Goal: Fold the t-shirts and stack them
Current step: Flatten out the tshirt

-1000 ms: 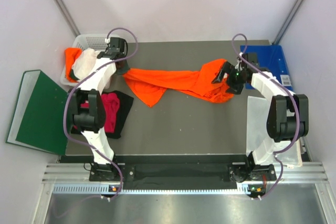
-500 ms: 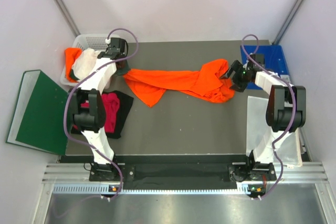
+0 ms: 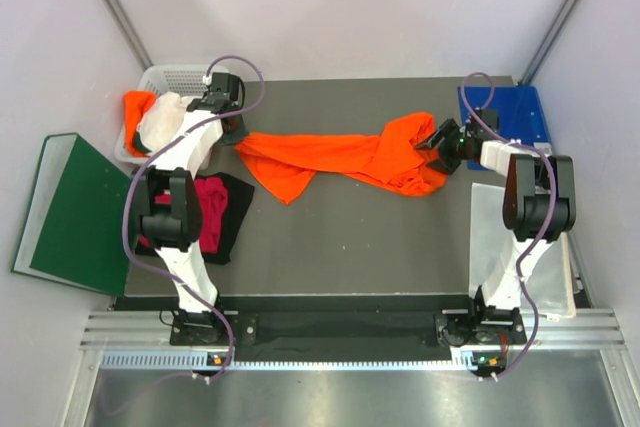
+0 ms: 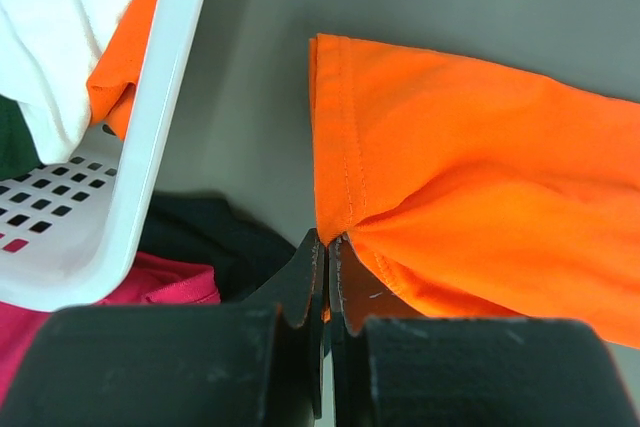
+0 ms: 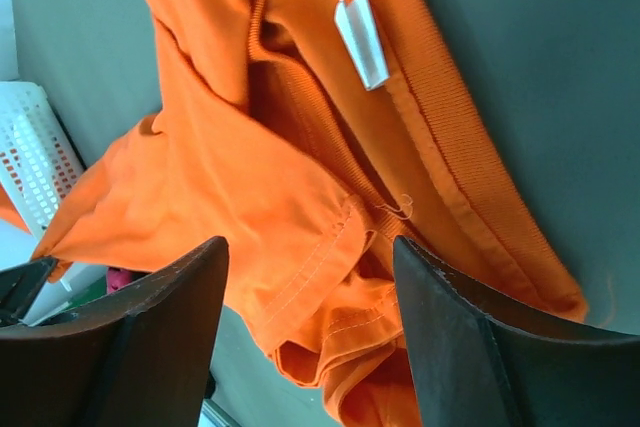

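left gripper (image 4: pixel 327 247) pinches the orange t-shirt (image 4: pixel 480 197); right gripper (image 5: pixel 308 247) gapes over it.

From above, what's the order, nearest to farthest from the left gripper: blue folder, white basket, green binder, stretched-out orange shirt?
1. Orange shirt: its corner is pinched in the left gripper.
2. White basket: right beside it, back-left corner.
3. Green binder: farther out on the left.
4. Blue folder: far right side.

Table (image 3: pixel 340 237): orange t-shirt (image 3: pixel 330 155), basket (image 3: pixel 180 77), pink shirt (image 3: pixel 208 215) on seemingly black shirt (image 3: pixel 238 202)
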Controlling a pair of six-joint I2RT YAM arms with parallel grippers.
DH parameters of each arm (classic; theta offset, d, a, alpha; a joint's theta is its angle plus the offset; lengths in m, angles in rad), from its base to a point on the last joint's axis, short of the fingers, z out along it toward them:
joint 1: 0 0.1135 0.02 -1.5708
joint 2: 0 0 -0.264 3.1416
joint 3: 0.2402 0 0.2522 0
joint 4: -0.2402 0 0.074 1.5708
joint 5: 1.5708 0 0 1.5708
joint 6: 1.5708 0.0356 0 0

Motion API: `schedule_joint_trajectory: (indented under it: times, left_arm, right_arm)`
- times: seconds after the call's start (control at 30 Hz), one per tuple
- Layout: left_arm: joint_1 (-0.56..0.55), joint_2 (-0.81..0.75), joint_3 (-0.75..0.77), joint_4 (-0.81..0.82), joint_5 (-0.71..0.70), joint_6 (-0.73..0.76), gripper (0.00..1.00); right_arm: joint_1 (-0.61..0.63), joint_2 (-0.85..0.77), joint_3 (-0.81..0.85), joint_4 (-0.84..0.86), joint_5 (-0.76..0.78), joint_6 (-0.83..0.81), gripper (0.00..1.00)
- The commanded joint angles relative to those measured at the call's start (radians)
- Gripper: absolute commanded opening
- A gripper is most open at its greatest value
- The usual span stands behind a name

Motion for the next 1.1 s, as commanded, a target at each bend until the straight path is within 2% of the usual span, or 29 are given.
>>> schedule_joint_trajectory:
  times: [0.0, 0.53, 0.83, 0.97, 1.07]
  left_arm:
    - [0.006, 0.003, 0.031, 0.000, -0.009, 0.011, 0.00]
    - [0.006, 0.011, 0.030, -0.009, -0.018, 0.020, 0.00]
    - [0.006, 0.012, 0.025, -0.010, -0.015, 0.018, 0.00]
    - [0.006, 0.009, 0.018, -0.010, -0.011, 0.015, 0.00]
    - [0.006, 0.008, 0.013, -0.010, -0.011, 0.015, 0.00]
  right_arm:
    - [-0.010, 0.011, 0.014, 0.049, -0.007, 0.028, 0.66]
    - [-0.009, 0.074, 0.013, 0.099, -0.011, 0.054, 0.61]
    - [0.006, 0.094, 0.040, 0.153, -0.031, 0.082, 0.42]
    - [0.016, 0.112, 0.064, 0.156, -0.037, 0.094, 0.38]
    - [0.023, 0.125, 0.071, 0.168, -0.047, 0.103, 0.31]
